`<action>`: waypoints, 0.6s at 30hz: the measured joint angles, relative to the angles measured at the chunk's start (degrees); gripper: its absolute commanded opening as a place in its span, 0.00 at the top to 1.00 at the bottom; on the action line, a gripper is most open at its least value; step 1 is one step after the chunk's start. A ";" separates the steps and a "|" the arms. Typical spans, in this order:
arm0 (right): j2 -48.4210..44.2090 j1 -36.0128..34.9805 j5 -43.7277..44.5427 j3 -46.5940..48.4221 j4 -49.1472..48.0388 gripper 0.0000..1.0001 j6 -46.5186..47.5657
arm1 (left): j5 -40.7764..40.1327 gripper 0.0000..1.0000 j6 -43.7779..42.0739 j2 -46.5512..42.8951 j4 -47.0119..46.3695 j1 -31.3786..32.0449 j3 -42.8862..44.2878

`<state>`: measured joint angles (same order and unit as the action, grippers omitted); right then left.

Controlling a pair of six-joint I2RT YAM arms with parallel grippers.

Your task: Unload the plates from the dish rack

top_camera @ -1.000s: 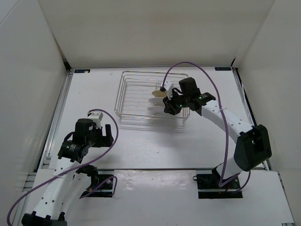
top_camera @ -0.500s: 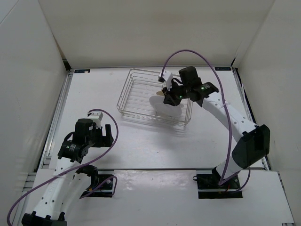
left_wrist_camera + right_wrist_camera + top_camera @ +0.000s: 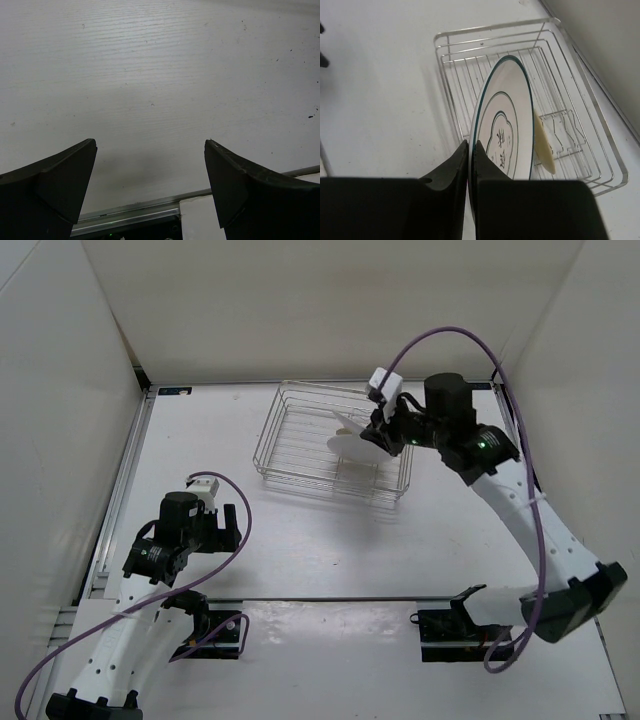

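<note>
My right gripper is shut on the rim of a white plate with a dark ringed rim and holds it on edge above the silver wire dish rack. In the right wrist view the plate stands between my fingers, with the rack below it. A tan-beige plate stands in the rack's wavy dividers behind it; it also shows in the top view. A third plate, white, is in view in the rack. My left gripper is open and empty over bare table at the near left.
White walls close in the table on the left, back and right. A metal rail runs along the table's near edge under my left gripper. The arm bases stand at the near edge.
My right gripper has lifted the white plate up out of the rack. The rack shifted slightly to the right. The left arm has not moved.
</note>
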<state>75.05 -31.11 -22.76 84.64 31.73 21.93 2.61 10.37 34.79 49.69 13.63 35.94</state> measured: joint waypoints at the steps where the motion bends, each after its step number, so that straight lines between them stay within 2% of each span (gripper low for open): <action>1: -2.10 -0.02 -0.72 -1.29 -0.68 1.00 -0.44 | 0.00 0.00 0.00 0.00 0.00 0.00 0.00; 6: -9.09 -0.07 -6.75 -7.30 -1.81 1.00 -2.23 | 0.00 0.00 0.00 0.04 0.02 0.00 0.00; 14: -11.87 -1.68 -17.86 -19.08 -0.50 1.00 -3.80 | -0.02 0.00 0.00 0.04 0.00 0.00 0.00; 18: -13.07 -3.32 -20.31 -24.44 0.81 1.00 -3.82 | -0.02 0.00 0.00 0.07 0.00 0.00 0.00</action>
<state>61.98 -34.44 -43.07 60.20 32.53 18.11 2.59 10.37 34.85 49.69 13.63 35.94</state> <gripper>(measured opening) 0.055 0.994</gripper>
